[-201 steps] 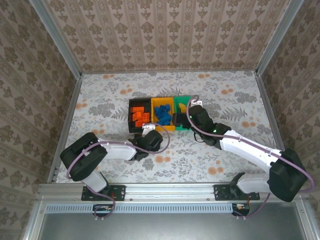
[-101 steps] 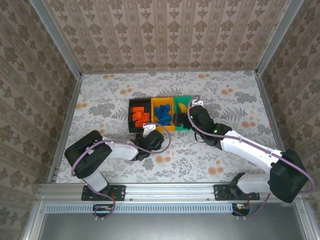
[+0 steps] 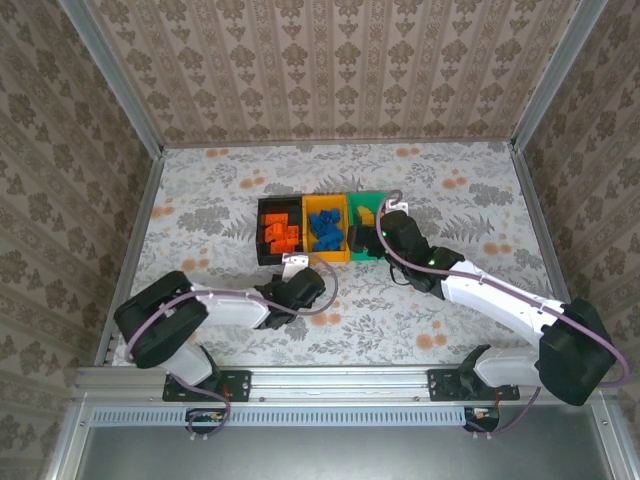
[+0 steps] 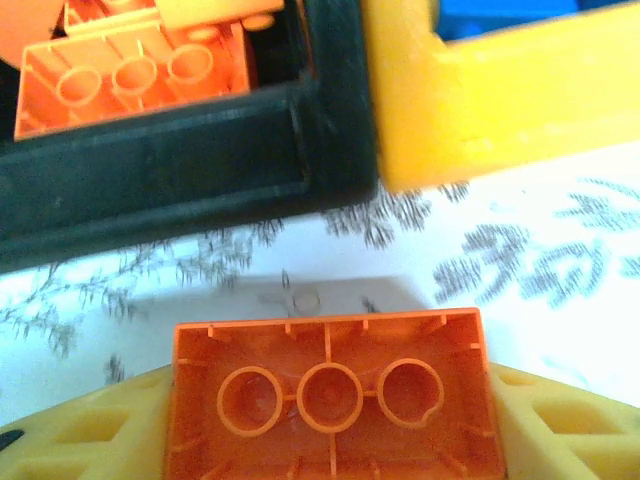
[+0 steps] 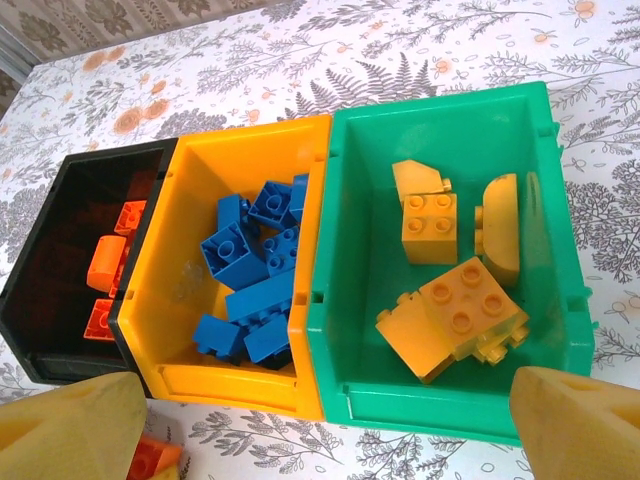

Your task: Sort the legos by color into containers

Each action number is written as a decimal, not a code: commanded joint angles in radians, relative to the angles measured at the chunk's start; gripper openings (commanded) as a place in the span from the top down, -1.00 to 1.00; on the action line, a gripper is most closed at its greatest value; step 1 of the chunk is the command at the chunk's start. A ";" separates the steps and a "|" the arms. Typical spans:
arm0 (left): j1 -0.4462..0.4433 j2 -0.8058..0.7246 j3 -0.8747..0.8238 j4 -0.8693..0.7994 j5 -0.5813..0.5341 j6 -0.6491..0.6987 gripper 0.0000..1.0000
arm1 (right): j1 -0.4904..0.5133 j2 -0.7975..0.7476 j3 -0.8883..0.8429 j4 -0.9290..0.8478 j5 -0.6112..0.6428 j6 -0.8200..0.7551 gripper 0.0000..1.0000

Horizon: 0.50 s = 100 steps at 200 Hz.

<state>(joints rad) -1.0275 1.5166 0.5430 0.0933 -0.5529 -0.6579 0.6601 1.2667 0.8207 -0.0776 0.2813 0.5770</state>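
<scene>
My left gripper (image 4: 330, 425) is shut on a red-orange lego (image 4: 330, 395), hollow underside facing the camera, between yellow fingers (image 4: 570, 420). It is just in front of the black container (image 4: 160, 190), next to the orange-yellow one (image 4: 500, 100). From above, the left gripper (image 3: 283, 290) is near the black container (image 3: 262, 240). My right gripper (image 5: 320, 430) is open above the row's near edge. Red-orange legos (image 5: 105, 260) lie in the black container (image 5: 40, 300), blue legos (image 5: 245, 270) in the orange-yellow container (image 5: 220, 385), yellow legos (image 5: 450, 310) in the green container (image 5: 440, 415).
The three joined containers stand mid-table on a floral cloth (image 3: 450, 190). Metal rails and patterned walls (image 3: 130, 200) close in the left, right and back. The right arm (image 3: 480, 290) reaches in diagonally from the lower right.
The left gripper's jaws have closed in on the red-orange lego, and its wrist has moved slightly toward the near edge. The right arm has stayed still.
</scene>
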 commanded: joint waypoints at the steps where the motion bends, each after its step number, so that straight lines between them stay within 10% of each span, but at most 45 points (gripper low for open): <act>1: -0.047 -0.126 -0.006 -0.154 0.015 -0.061 -0.13 | -0.008 -0.021 -0.024 0.010 0.004 0.015 -0.90; 46: -0.009 -0.381 0.057 -0.367 0.052 -0.065 -0.09 | -0.008 -0.020 -0.053 0.008 -0.006 0.020 -0.90; 100: 0.321 -0.291 0.278 -0.402 0.325 0.091 -0.09 | -0.010 -0.024 -0.080 -0.003 -0.001 0.023 -0.90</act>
<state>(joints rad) -0.7979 1.1423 0.7078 -0.2565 -0.3649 -0.6601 0.6567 1.2663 0.7502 -0.0780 0.2806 0.5838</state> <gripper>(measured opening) 0.626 0.950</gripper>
